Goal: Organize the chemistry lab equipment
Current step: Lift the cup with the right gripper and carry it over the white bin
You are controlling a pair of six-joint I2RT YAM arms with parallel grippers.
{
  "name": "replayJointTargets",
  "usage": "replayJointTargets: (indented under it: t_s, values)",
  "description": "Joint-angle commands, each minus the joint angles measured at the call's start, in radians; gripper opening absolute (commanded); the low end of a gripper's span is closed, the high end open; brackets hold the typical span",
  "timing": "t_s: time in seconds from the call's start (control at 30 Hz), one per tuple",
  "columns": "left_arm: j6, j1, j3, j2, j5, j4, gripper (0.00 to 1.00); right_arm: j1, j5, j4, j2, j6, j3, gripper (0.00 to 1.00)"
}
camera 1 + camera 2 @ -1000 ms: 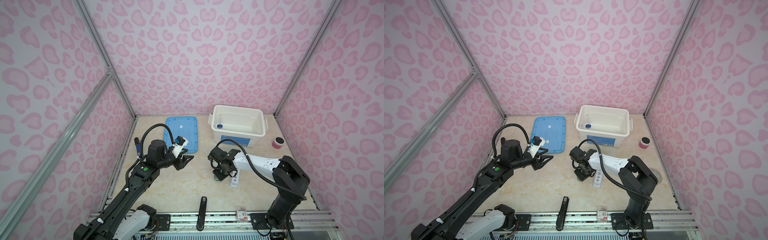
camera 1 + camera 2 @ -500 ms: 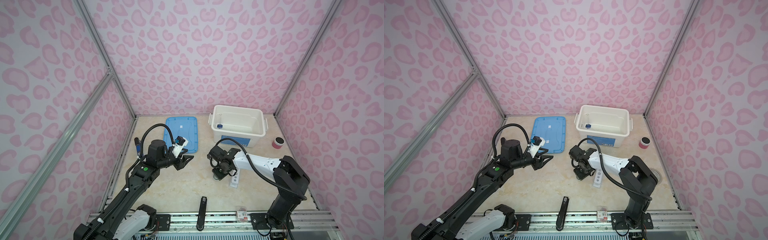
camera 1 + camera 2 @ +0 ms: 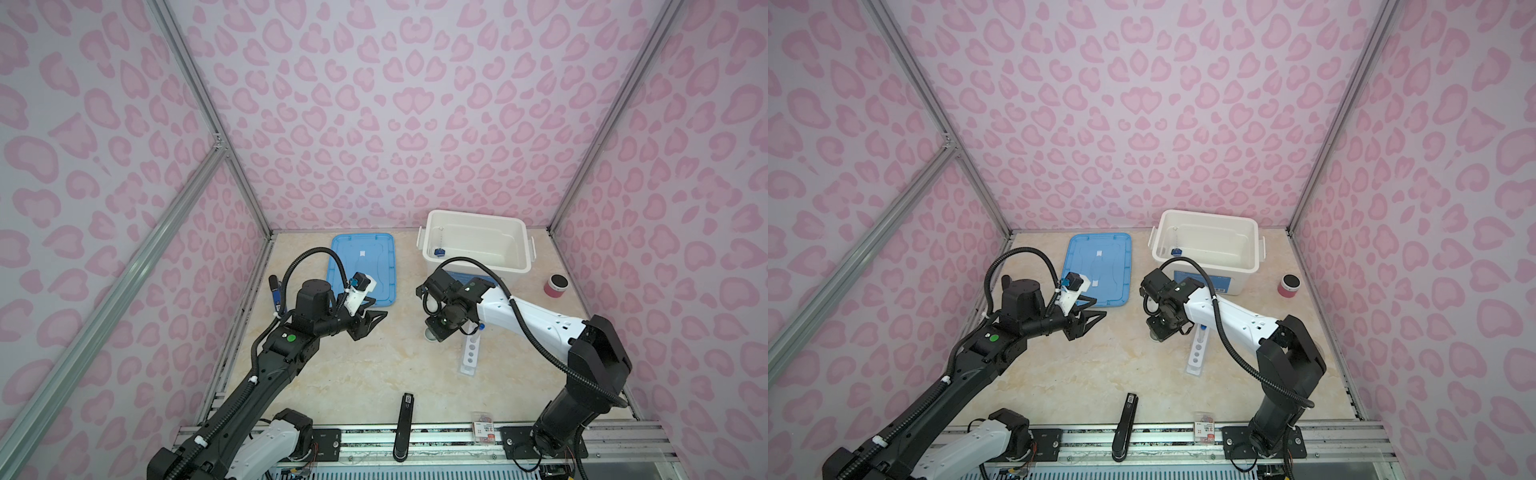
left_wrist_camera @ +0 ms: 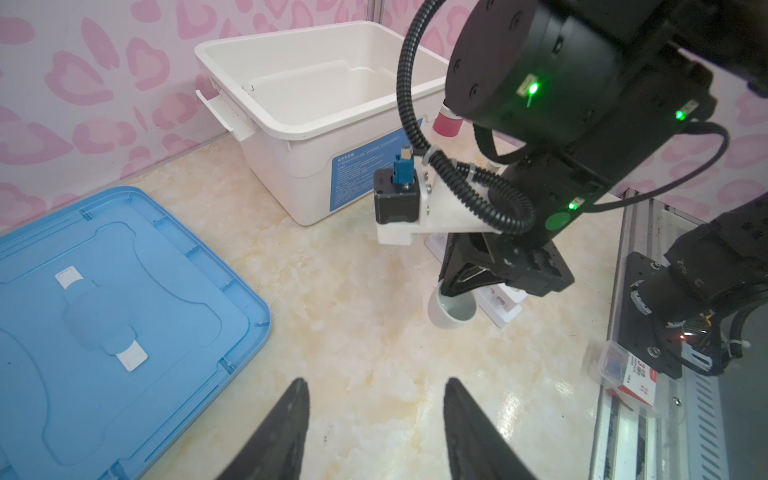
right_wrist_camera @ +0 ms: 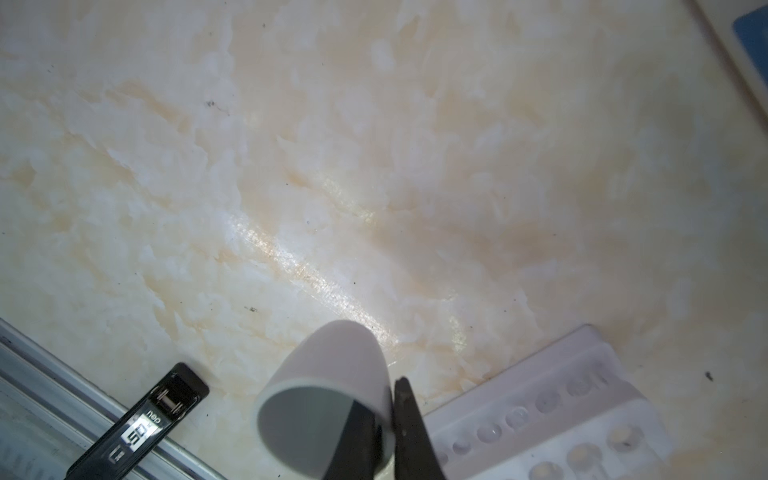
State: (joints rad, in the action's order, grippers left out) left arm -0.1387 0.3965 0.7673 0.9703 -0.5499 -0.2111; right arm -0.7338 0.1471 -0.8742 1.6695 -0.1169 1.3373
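**Top views**
- Left tool [image 3: 379,308]: spread and empty, hanging over bare bench [image 3: 353,374], well apart from all the equipment. I judge it is parked there to leave the other arm room.
- Right tool [image 3: 1158,336]: pointed down and pinching the tiny pale cup [image 3: 429,335] directly beneath it. One end of the white holed rack [image 3: 470,353] lies just beside it.
- White bin [image 3: 528,259]: open, beyond the right tool, holding the small blue-based glass cylinder [image 3: 439,251]. It is likely where the cup is bound.
- Blue lid [image 3: 365,266]: lies flat beyond the left tool.

**Left wrist view**
- Left tool's fingers [image 4: 291,428]: apart, with nothing between them.
- Right tool: ahead of the left tool, holding the cup at its rim.
- Bin label [image 4: 361,174]: blue with white print, too small to read.
- Packet [image 4: 627,370]: on the front rail, showing a red "3"; the rest is illegible.

**Right wrist view**
- Grip: one finger sits inside the cup and one [image 5: 409,424] outside, nipping the wall. A rim grip suits so small a vessel.
- Cup: tilted; whether it is clear of the bench I cannot tell.
- Black stick-shaped device [image 5: 141,424]: white lettering, perhaps "deli".
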Motion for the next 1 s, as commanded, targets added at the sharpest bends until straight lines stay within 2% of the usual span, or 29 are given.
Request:
replayJointTargets:
  t_s: [0.0, 0.47, 0.6, 0.97]
  values:
    - [-0.006, 0.0, 0.001, -0.007, -0.005, 0.019, 0.54, 0.027, -0.009, -0.074, -0.01, 0.04, 0.06, 0.09]
    - [-0.006, 0.0, 0.0, -0.015, -0.002, 0.017, 0.54, 0.188, -0.036, -0.217, 0.009, 0.112, 0.387, 0.09]
    - [-0.007, -0.001, 0.001, -0.007, -0.008, 0.021, 0.54, 0.245, -0.108, -0.173, 0.006, 0.114, 0.397, 0.09]
    - [-0.005, -0.001, 0.003, -0.005, -0.004, 0.016, 0.54, 0.436, -0.083, -0.098, 0.081, 0.13, 0.516, 0.09]
